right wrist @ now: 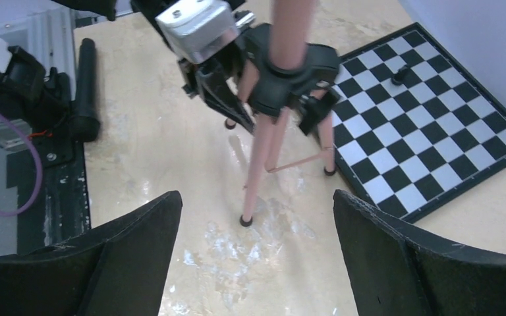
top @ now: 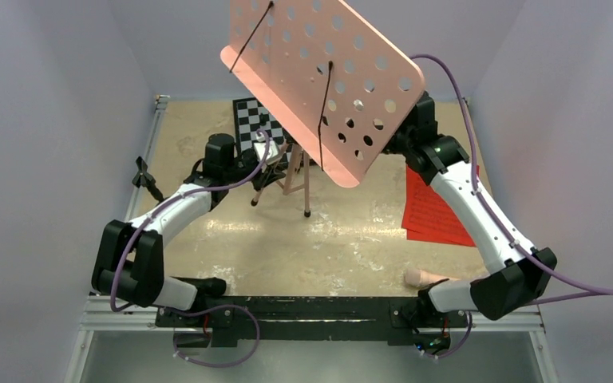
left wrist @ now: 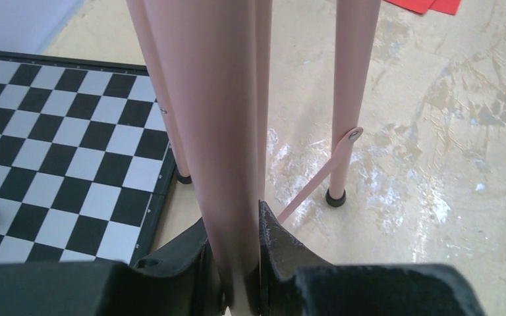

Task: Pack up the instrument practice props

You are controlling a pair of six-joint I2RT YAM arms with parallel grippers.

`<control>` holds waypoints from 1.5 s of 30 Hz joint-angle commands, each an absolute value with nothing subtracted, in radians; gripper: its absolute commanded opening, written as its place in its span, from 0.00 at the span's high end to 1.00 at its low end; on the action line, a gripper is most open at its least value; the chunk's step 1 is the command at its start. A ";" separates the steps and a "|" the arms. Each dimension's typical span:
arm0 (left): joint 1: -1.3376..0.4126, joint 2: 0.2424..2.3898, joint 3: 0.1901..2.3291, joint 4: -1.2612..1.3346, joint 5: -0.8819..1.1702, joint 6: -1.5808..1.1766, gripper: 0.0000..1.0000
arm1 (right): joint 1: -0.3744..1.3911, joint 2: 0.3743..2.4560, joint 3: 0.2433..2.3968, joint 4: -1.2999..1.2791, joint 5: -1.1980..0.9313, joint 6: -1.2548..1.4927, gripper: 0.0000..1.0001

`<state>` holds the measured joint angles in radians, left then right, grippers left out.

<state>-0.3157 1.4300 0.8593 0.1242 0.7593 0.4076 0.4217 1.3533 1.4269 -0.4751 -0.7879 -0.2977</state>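
Left hand holds the pink stand; right hand is spread and empty.

The pink music stand (top: 319, 80) stands on its tripod legs at mid-table (top: 351, 239), its perforated desk tilted high toward the top camera. One foot sits just beside the edge of the chessboard (left wrist: 59, 145). The left hand (left wrist: 240, 270) is clamped on a pink tube of the tripod, near the black hub. The right hand (right wrist: 255, 197) is near the desk's lower right edge, its fingers wide apart with nothing between them. Red sheets (top: 435, 211) lie on the table's right side, and a peach tube (top: 423, 277) lies near the right arm's base.
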 commanded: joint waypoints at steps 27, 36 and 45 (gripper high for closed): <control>-0.242 1.588 1.086 -0.637 0.863 0.879 1.00 | 0.424 1.663 1.754 -0.377 -0.948 -0.430 0.25; -0.241 1.596 1.082 -0.642 0.853 0.892 1.00 | 0.424 1.746 1.855 -0.467 -1.096 -0.382 0.23; -0.231 1.589 1.060 -0.636 0.841 0.896 1.00 | 0.427 1.753 1.833 -0.490 -1.131 -0.353 0.25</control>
<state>-0.2356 1.5585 1.1164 -0.4507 0.9226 0.8249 0.4198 1.7630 1.8156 -0.4793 -1.0809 -0.3801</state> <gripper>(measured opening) 0.242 0.758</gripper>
